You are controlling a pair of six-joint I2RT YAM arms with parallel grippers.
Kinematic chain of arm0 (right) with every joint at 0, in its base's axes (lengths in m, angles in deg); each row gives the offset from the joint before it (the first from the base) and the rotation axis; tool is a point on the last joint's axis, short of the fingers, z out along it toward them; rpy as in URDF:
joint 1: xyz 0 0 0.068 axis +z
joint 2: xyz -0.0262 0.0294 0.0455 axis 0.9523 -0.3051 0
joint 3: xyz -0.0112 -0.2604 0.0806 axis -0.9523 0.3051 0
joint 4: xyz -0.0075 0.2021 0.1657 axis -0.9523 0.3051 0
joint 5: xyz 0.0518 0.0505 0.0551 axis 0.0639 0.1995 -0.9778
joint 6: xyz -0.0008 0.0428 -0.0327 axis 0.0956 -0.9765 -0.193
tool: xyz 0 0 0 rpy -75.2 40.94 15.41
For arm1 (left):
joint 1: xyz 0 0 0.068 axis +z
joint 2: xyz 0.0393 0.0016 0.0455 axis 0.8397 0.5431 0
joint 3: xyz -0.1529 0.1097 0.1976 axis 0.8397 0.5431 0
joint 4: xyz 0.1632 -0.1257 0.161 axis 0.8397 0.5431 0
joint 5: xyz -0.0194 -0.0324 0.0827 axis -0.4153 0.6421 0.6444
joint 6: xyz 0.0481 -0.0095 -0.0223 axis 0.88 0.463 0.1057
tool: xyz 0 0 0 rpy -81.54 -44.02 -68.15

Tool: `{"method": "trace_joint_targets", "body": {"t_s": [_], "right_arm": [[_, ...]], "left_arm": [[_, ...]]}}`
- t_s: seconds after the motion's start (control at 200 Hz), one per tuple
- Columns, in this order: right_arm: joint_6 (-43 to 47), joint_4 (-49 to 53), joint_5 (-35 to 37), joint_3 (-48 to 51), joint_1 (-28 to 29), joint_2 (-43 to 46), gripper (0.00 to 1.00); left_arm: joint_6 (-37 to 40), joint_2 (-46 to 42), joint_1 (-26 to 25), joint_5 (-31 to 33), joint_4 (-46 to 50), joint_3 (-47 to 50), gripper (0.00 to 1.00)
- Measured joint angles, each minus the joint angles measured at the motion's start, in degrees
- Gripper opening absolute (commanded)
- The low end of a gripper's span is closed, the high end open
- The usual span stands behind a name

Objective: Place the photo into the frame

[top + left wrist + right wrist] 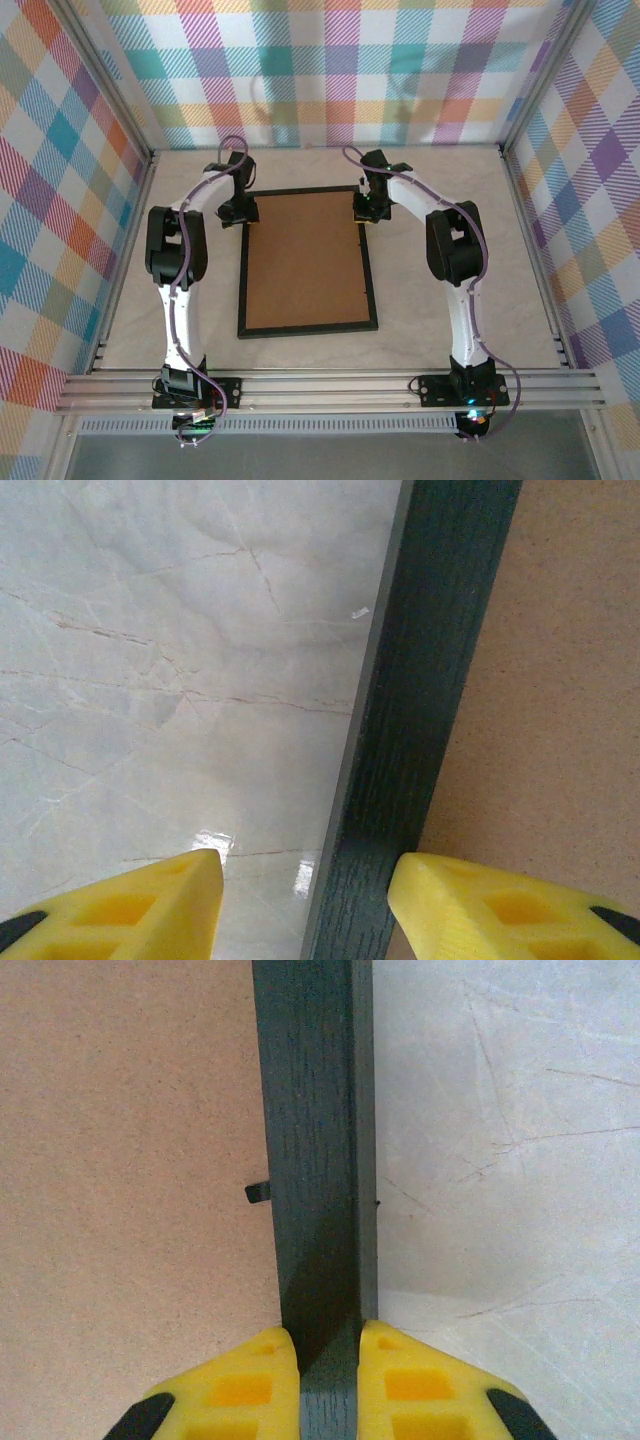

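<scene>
Brown-backed, the frame (308,262) lies face-down in the middle of the desk (410,330). Right pincer (327,1345) clenches its far right rail; left pincer (305,870) straddles the left rail, jaws apart. A one-sided lift could twist the frame or let it slip.

A pale, marble-veined tabletop (450,320) is enclosed on three sides by walls (330,70) covered in pastel plaid; an aluminium rail (330,385) is fitted along the near edge. Glare (212,842) is reflected on the surface.
</scene>
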Motion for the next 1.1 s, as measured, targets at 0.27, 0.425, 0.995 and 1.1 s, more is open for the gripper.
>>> {"method": "trace_joint_targets", "body": {"t_s": [0.27,0.425,0.995,1.1], "right_arm": [[0.0,0.2,0.0,-0.2,0.0,-0.2,0.14],[0.0,0.7,0.0,-0.7,0.0,-0.4,0.14],[0.0,1.7,1.1,-1.6,0.0,-0.8,0.14],[0.0,1.7,1.1,-1.6,-0.1,-0.8,0.15]], "left_arm": [[-1.1,0.5,-0.5,0.5,0.3,-0.5,0.53],[-2.0,1.0,-0.9,-0.5,-0.3,-0.5,0.53],[-3.7,2.0,-2.4,-1.1,2.0,-4.0,0.61],[-2.7,2.0,-3.2,-2.4,3.5,-5.3,0.64]]}}
